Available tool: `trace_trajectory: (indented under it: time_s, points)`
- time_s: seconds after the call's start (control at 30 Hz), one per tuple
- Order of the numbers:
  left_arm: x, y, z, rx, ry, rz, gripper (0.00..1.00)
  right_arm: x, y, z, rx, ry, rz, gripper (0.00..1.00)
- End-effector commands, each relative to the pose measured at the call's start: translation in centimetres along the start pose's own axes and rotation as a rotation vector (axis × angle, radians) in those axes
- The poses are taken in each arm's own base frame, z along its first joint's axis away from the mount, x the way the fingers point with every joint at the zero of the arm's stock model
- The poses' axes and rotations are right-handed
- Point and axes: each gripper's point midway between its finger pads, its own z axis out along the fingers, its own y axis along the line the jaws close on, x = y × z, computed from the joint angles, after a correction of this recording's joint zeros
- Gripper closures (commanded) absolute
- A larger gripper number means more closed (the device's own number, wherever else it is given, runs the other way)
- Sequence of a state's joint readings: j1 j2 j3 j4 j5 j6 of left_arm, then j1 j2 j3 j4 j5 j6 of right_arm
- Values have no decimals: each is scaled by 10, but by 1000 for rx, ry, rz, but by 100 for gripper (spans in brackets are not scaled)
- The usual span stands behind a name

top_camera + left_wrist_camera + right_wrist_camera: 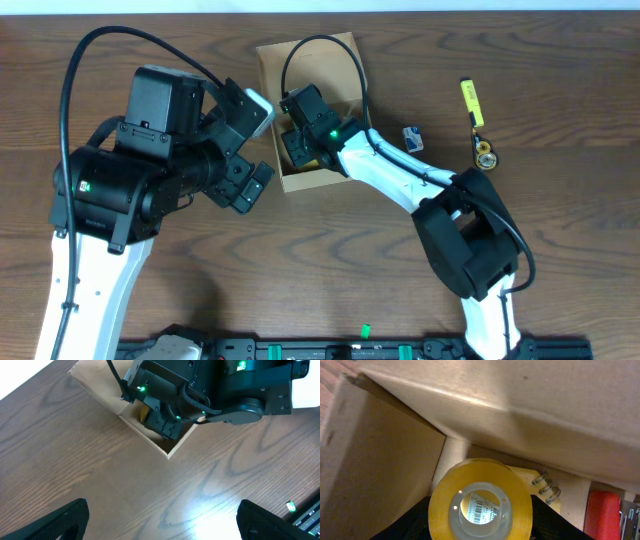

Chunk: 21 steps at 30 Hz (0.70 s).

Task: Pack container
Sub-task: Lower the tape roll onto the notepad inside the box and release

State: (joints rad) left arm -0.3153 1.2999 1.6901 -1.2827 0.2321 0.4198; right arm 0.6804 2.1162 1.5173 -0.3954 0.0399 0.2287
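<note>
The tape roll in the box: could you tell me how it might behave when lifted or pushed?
The tape roll looks round, so on edge it could roll away. Its glossy surface may be slippery. The hollow core suggests it is fairly light.

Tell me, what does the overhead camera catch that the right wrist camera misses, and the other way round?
Only overhead: the left arm, the right arm, and a yellow marker lying on the table outside the container. Only right wrist: a yellow tape roll in the right gripper, with wire clips and something red beside it. Both: the container's cardboard walls.
</note>
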Motion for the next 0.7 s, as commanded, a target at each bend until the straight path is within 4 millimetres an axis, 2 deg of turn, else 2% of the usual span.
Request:
trace_trajectory:
  time_s: [0.0,0.57,0.6,0.67]
  points:
    - [-3,2,-4,-10,-10,8,5,2,3,3,2,5,34,49]
    - [-3,2,-4,-10,-10,8,5,2,-4,3,41,1,139,53]
    - [-3,2,-4,-10,-10,8,5,2,-4,3,41,1,139,53]
    - [-3,2,-4,-10,-10,8,5,2,-4,3,41,1,139,44]
